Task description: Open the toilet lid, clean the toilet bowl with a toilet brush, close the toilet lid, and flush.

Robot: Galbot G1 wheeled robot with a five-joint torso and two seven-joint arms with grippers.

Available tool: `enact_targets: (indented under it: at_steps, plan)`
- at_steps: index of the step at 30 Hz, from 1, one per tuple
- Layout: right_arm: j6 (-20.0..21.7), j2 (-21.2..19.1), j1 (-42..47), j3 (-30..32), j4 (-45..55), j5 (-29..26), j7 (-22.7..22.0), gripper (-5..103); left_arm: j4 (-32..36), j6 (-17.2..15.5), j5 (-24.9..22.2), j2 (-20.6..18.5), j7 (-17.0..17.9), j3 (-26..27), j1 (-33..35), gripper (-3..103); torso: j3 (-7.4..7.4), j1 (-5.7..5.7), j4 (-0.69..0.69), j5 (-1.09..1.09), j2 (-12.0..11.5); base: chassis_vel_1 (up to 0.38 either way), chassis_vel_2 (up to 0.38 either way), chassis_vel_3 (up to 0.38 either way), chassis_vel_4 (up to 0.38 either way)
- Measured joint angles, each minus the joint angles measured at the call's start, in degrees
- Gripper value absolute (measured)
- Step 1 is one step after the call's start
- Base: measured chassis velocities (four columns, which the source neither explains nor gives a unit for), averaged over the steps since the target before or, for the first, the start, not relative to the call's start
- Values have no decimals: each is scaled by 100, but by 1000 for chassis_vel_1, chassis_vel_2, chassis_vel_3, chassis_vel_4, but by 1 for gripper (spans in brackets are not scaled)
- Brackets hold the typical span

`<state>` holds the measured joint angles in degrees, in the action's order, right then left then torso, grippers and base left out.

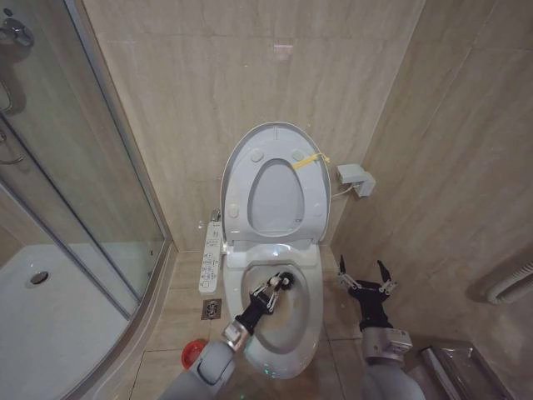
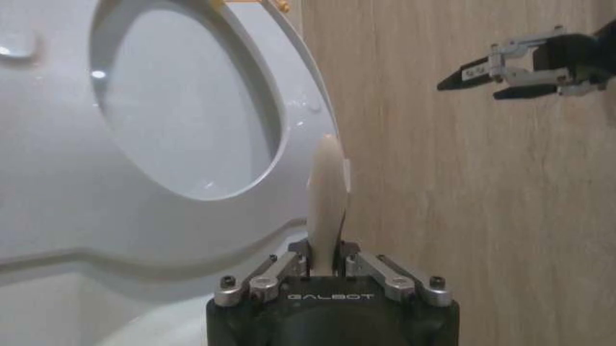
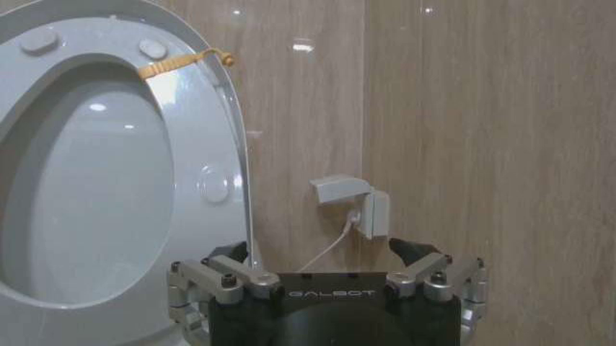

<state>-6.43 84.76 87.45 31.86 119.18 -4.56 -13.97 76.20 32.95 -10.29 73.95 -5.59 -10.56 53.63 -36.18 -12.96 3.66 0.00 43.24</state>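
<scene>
The left gripper [image 1: 281,286] is seen lowered inside the toilet bowl [image 1: 310,329], its fingers clamped on the white handle of the toilet brush [image 2: 327,194], which stands up between them in the left wrist view; the black bristle end can be made out in the head view, just beyond the fingers. A red holder [image 1: 190,353] is noted on the floor to the robot's left of the bowl. The right gripper [image 1: 365,279] is held just to the right of the bowl above the floor, fingers spread and holding nothing. Behind, the seat ring [image 1: 275,193] and the toilet lid [image 1: 275,131] are raised against the wall, a yellow strap [image 1: 310,159] at the lid's edge.

The scrubbing step is judged to be in hand. A sweep of the brush around the stained inner wall is called for next, before the brush is returned to its holder and the lid lowered.
</scene>
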Motion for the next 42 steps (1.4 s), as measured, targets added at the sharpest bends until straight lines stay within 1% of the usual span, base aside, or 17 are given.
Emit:
enact_targets:
  at_steps: [9,17,20,22,28,30,34,37,41,42]
  plan:
    - [0,0,0,0,0,0,0,100,-184,-34,-39,214,10,-324,-45,17,0,1,-1,0,0,0,0,0,0]
    - [0,0,0,0,0,0,0,100,-402,24,-145,253,-22,-348,-108,17,1,1,0,0,0,0,0,0,0]
    - [0,0,0,0,0,0,0,100,-786,138,-160,243,-81,-246,-207,17,1,1,-1,0,0,0,0,0,0]
    - [0,0,0,0,0,0,0,100,-846,147,-166,234,-83,-226,-243,17,1,1,-1,-1,0,0,0,0,0]
    - [0,0,0,0,0,0,0,100,-697,51,-250,252,-74,-365,-425,17,0,1,-1,0,0,0,0,0,0]
    - [0,0,0,0,0,0,0,100,-575,-4,-285,333,-44,-470,-495,17,0,1,2,-1,0,0,0,0,0]
    - [0,0,0,0,0,0,0,100,-529,-27,-316,418,-32,-558,-517,17,0,1,1,-1,0,0,0,0,0]
    - [0,0,0,0,0,0,0,100,-636,-10,-330,444,-43,-577,-514,16,1,1,0,0,0,0,0,0,0]
    - [0,0,0,0,0,0,0,100,-1109,157,-307,474,-97,-531,-539,16,1,1,-1,-1,1,0,0,0,0]
    - [0,0,0,0,0,0,0,100,-1109,157,-307,474,-97,-531,-539,16,1,1,-1,-1,1,0,0,0,0]
